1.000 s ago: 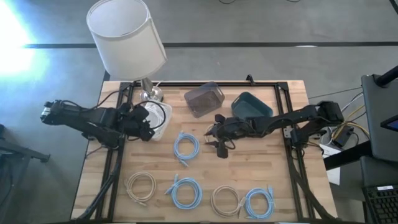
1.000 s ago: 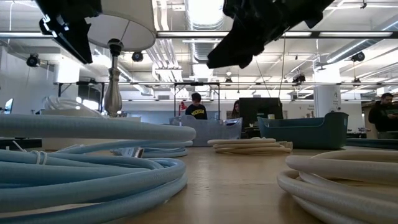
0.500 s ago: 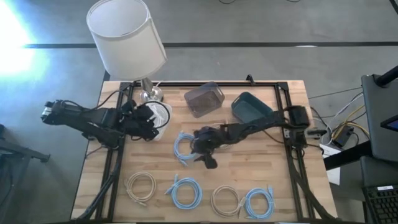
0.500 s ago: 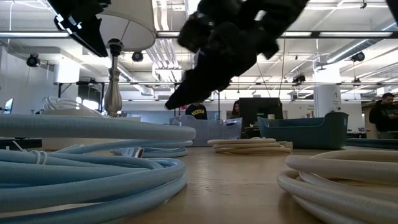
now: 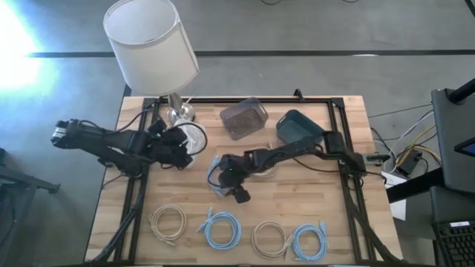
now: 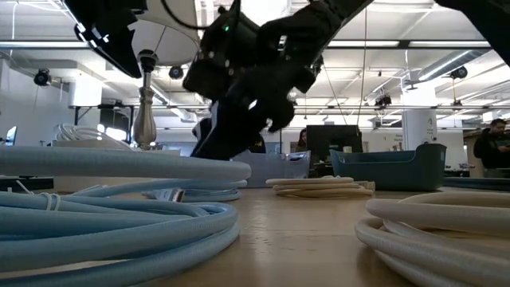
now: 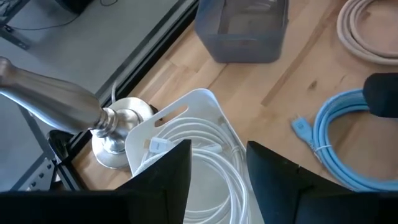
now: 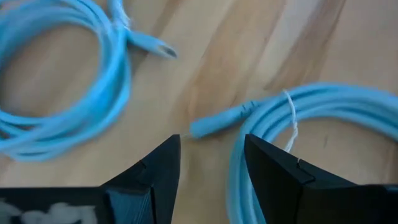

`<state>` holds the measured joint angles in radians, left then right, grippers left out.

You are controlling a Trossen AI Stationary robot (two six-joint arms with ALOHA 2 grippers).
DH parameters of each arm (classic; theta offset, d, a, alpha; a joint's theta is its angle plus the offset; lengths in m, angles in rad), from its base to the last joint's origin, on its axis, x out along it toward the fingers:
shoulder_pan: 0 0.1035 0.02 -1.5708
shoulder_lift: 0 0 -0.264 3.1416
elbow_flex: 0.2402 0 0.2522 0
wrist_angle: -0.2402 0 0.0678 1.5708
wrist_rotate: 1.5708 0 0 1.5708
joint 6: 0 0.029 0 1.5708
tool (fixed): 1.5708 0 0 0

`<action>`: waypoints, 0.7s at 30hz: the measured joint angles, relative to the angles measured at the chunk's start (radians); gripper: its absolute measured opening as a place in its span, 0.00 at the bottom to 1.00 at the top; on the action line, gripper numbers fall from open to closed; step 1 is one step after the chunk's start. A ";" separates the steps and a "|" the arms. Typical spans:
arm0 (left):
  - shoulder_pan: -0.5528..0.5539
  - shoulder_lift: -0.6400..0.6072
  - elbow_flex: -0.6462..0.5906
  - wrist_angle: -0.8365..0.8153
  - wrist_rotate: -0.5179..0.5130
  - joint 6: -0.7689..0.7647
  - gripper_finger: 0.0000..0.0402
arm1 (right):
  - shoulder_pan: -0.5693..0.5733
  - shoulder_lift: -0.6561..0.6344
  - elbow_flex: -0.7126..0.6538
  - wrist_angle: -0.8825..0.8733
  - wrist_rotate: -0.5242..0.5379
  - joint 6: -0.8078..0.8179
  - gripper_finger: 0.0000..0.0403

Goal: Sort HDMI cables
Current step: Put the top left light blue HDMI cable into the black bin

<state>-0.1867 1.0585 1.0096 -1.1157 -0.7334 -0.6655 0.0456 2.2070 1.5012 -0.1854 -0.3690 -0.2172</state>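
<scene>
A wooden counter is seen from above, carrying a lamp with a white shade at its far left corner. The left arm is stretched in from the left side, and the left gripper is held over a white tray just beside the lamp base; its fingers are parted, with nothing between them, above white coiled cable lying in that tray. The right arm is reached across from the right edge to the counter's middle, where the right gripper is lowered over a light blue coil; its fingers are spread apart and empty, with a blue plug end of that coil lying on the wood in line with the gap. A clear grey bin and a teal bin are set side by side along the far edge. Along the near edge four coils are laid in a row: a beige coil, a light blue coil, a second beige coil and another light blue coil. What appears to be one more beige coil is partly hidden under the right arm, near the grey bin. In the low view, people are seen in the room well beyond the counter.
</scene>
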 joint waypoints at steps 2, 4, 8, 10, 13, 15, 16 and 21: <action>0.000 0.009 0.000 0.000 0.002 0.000 0.39 | 0.000 0.016 0.003 0.003 0.028 -0.001 0.43; 0.000 0.017 0.000 0.000 0.003 0.001 0.39 | 0.000 0.024 0.004 0.006 0.071 0.003 0.42; 0.000 0.032 0.000 0.000 0.003 0.001 0.39 | 0.001 0.029 0.004 0.010 0.132 0.019 0.42; 0.000 0.038 0.000 0.000 0.003 0.003 0.39 | 0.000 0.026 0.004 0.008 0.136 0.019 0.40; 0.000 0.044 0.000 0.000 0.003 0.004 0.39 | 0.000 0.018 0.002 0.002 0.143 0.032 0.36; 0.000 0.045 0.000 0.000 0.003 0.005 0.39 | 0.000 0.008 0.000 -0.009 0.147 0.045 0.33; 0.000 0.045 0.000 0.000 0.003 0.005 0.39 | 0.000 0.001 -0.001 -0.013 0.148 0.044 0.32; 0.000 0.045 0.000 0.000 0.003 0.005 0.39 | 0.006 -0.028 0.000 -0.021 0.169 0.037 0.30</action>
<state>-0.1867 1.1030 1.0092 -1.1156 -0.7300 -0.6602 0.0517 2.1794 1.5013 -0.2062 -0.2004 -0.1806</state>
